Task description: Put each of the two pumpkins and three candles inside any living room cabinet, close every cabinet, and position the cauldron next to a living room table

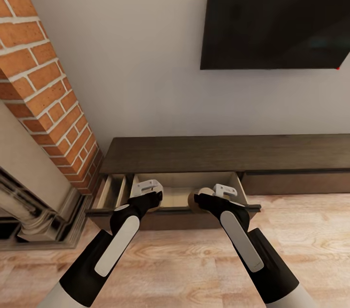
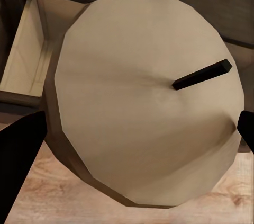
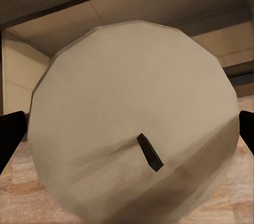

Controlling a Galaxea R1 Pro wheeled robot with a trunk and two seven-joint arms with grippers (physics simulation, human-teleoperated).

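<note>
Below the wall-mounted television [image 1: 277, 11], the cabinet [image 1: 223, 152] stands with 1 drawer [image 1: 184, 191] pulled out over the wooden floor [image 1: 184, 259], beside a brick column [image 1: 43, 79]. Left gripper [image 1: 151, 199] is clamped on a candle [image 2: 148, 97], its dark wick [image 2: 203, 74] facing the wrist camera, held above the drawer's front edge. Right gripper [image 1: 208, 197] likewise grips a 2nd candle [image 3: 132, 123] over the same drawer.
</note>
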